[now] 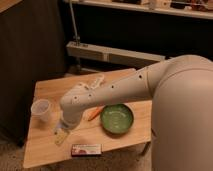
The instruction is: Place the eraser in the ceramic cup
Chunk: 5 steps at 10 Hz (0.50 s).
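Observation:
The eraser, a flat oblong block with dark sides and a pale pinkish face, lies near the table's front edge. The ceramic cup, a pale handleless tumbler, stands upright at the table's left side. My gripper hangs from the white arm, pointing down at the table between the two. It is to the right of and nearer than the cup, and to the left of and behind the eraser. It is apart from both.
A wide green bowl sits right of the gripper, with an orange stick-like item beside it. A white tube lies at the back of the wooden table. The arm's big white body fills the right side.

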{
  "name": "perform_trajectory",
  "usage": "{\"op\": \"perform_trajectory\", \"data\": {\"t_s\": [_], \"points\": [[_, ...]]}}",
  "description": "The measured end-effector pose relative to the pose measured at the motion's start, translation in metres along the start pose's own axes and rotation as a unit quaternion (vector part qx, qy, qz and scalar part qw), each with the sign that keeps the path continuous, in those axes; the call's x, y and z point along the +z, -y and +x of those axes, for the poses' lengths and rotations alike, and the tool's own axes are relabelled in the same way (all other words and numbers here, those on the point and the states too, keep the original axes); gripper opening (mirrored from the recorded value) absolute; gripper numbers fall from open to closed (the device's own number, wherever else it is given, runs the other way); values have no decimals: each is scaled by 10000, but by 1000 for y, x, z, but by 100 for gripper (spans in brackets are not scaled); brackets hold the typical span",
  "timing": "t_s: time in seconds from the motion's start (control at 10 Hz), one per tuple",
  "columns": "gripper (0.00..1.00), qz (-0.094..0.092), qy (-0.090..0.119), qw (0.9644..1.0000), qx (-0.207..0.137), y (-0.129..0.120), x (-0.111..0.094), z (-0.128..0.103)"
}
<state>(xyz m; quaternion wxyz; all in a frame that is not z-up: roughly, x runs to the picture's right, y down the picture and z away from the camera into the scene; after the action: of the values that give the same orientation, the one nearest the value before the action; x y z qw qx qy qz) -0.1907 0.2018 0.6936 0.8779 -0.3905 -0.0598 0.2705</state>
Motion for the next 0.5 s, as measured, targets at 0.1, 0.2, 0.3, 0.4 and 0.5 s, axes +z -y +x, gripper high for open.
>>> {"op": "perform_trajectory", "data": {"t_s": [0.1,0.2,0.3,0.4,0.5], "points": [[80,106,-74,9999,-86,-2,4,5],[80,181,-122,9996,-178,-6,11,10],[80,248,-129,9993,-257,-8,18,17],[80,283,-128,9991,-297,-10,20,21],[80,306,-99,9988,-374,-12,23,26]]}}
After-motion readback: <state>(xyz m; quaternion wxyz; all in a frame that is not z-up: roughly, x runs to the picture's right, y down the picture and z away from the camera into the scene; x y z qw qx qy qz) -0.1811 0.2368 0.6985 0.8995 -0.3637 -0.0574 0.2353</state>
